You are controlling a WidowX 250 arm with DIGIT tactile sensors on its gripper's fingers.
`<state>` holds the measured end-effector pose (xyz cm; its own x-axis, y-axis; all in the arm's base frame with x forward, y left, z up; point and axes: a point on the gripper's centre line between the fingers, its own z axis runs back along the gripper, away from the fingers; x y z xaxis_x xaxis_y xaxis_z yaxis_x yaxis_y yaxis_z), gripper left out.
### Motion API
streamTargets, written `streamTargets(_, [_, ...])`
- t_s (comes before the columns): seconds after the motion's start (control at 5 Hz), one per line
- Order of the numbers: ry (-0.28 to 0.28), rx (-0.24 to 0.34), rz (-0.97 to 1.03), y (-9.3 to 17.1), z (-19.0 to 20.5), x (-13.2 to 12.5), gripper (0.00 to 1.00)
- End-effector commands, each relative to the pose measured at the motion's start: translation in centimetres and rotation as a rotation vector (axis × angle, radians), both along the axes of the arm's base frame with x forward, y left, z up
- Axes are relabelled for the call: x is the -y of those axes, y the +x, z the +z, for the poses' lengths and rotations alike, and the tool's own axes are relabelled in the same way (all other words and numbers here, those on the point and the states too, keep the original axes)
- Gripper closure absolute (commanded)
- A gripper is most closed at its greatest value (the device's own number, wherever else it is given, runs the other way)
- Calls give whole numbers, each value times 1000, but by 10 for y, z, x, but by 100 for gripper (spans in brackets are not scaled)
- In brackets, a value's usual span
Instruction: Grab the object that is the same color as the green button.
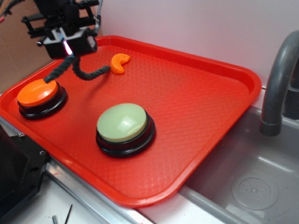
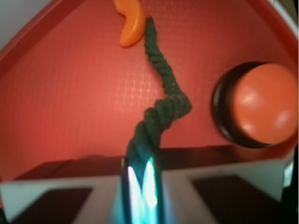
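Green rope (image 1: 80, 71) pinched in our gripper (image 1: 68, 52).
Its far end touches the orange crescent (image 1: 119, 63); green button (image 1: 124, 123) sits near, orange button (image 1: 38, 93) left.

Red tray (image 1: 219, 93) beside grey sink (image 1: 252, 186)

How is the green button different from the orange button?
The green button has a pale green dome; the orange button has a bright orange one. The green button looks bigger than the orange button. The green button sits near the middle of the red tray with nothing touching it, while the orange button sits near the tray's left edge, and the dark rope looks to reach it. Both are round domes on black bases.
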<state>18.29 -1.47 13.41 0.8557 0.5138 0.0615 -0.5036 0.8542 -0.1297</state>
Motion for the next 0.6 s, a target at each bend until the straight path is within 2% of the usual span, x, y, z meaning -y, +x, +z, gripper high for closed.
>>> streamTargets(0.0, [-82,126,-147,-41,66,-9,100])
streamTargets(0.2, [-92,166,-141,-53,68,-8,100])
streamTargets(0.4, [-84,147,-61,-45,62,-17,100])
